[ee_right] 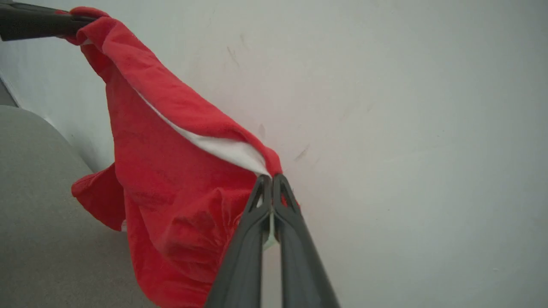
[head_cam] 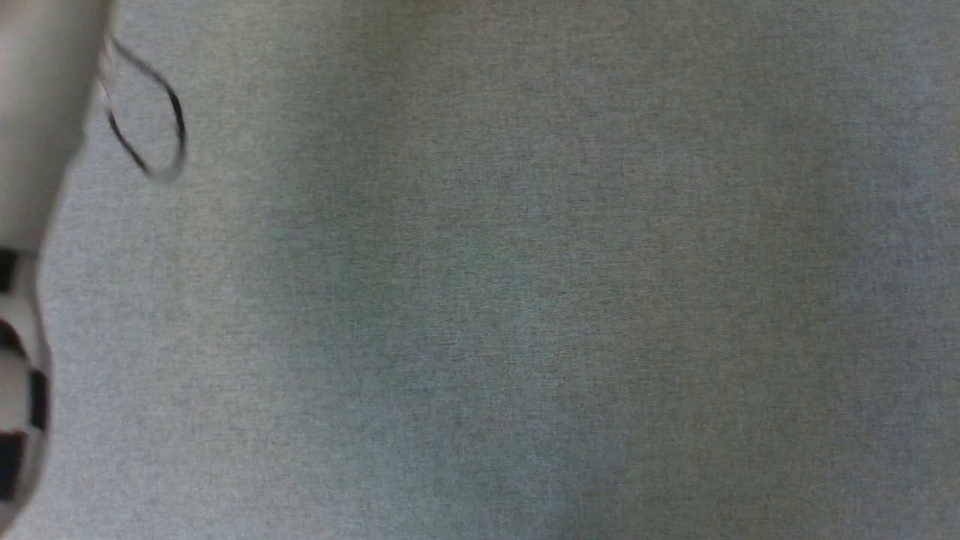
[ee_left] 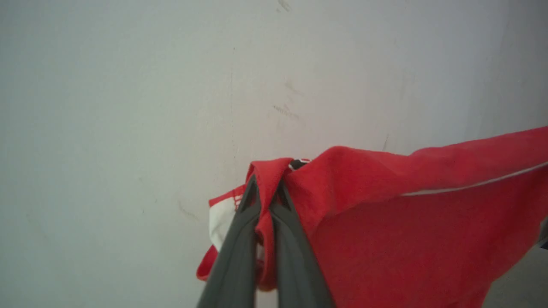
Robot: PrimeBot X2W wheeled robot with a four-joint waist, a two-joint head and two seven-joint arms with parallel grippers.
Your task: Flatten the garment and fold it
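You had the L gripper (ee_left: 266, 182) clenched on a bunched red corner of the shorts (ee_left: 406, 222), fabric pinched btw both fingers. Your R gripper (ee_right: 272, 177) was clamped shut too, on an edge where a white band met the red. The shorts hung in the air btw the two, sagging in the middle, in front of a scuffed pale wall (ee_left: 128, 107). Below lay a grey cloth surface (ee_right: 38, 222). Head view had a pale forearm (head_cam: 34, 112) w/ a black cable loop (head_cam: 180, 124) at the left edge.
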